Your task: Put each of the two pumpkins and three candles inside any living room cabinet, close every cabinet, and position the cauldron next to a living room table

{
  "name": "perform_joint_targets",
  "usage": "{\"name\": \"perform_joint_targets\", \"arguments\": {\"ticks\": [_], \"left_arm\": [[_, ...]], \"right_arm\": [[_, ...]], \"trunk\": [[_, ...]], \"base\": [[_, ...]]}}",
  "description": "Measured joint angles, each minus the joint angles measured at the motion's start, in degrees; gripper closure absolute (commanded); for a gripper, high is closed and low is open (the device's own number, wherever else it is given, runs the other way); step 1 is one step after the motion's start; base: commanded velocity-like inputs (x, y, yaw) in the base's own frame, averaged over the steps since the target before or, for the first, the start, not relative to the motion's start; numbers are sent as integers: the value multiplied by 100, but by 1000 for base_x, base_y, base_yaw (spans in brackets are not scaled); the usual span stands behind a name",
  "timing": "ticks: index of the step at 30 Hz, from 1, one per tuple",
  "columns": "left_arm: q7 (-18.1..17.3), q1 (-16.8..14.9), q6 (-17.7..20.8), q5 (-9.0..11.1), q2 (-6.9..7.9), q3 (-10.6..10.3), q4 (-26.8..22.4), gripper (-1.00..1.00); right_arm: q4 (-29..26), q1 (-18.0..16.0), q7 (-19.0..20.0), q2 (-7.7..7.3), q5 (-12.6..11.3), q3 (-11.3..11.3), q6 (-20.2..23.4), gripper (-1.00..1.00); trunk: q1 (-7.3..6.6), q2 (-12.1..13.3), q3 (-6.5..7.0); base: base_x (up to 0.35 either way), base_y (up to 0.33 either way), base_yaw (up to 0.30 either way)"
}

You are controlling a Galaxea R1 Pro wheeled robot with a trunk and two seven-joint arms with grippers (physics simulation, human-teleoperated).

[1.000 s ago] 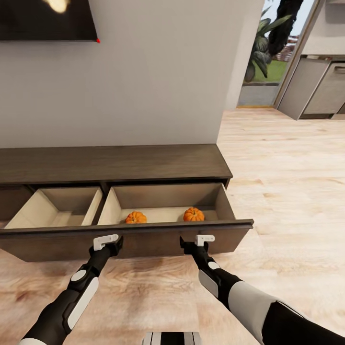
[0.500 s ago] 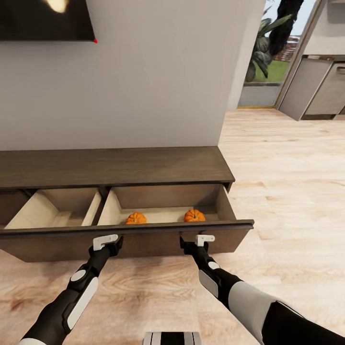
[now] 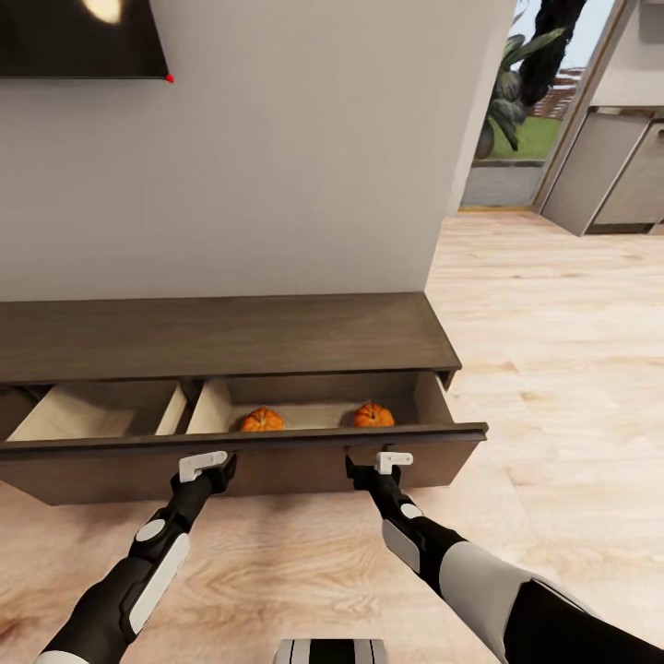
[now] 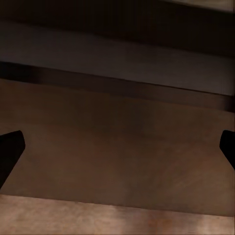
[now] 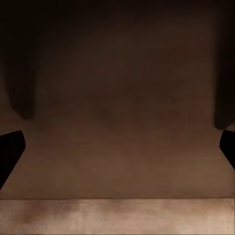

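A long, low, dark brown cabinet [image 3: 221, 337] stands against a pale wall [image 3: 295, 157], seen from the robot's head camera. Its wide drawer front [image 3: 240, 461] is pulled partly out, showing two pale wood compartments behind it. In the right-hand compartment sit two small orange pumpkins: the left pumpkin [image 3: 262, 420] and the right pumpkin [image 3: 373, 415], well apart from each other and both close behind the drawer front. The left-hand compartment [image 3: 92, 415] shows only pale wood.

Both arms reach forward to the drawer front. The left gripper [image 3: 205, 464] and the right gripper [image 3: 394, 459] meet the brown panel just below its top edge (whether they actually touch it cannot be told). In the left wrist view, the dark fingertips [image 4: 11, 147] sit far apart at the picture's edges with bare brown wood between them, so that claw is spread and released. The right wrist view shows the same: fingertips [image 5: 10, 147] wide apart, nothing grasped.

A dark screen [image 3: 78, 37] hangs on the wall. Light wood floor [image 3: 553, 369] runs rightward toward a glass door [image 3: 516, 101] with greenery outside.
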Motion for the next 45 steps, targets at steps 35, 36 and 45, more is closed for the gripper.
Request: {"name": "perform_joint_targets", "arguments": {"ticks": [35, 36, 45], "left_arm": [[-9, 0, 0, 0, 6, 0, -27, -100], [-9, 0, 0, 0, 6, 0, -27, -100], [-9, 0, 0, 0, 6, 0, -26, -100]], "right_arm": [[2, 36, 7, 7, -6, -10, -12, -100], [2, 36, 8, 7, -5, -11, -11, -100], [-2, -1, -8, 0, 17, -3, -8, -100]], "trunk": [[3, 0, -1], [3, 0, -1], [6, 0, 0]], "base": [[213, 6, 0], [3, 1, 0], [-225, 0, 0]]}}
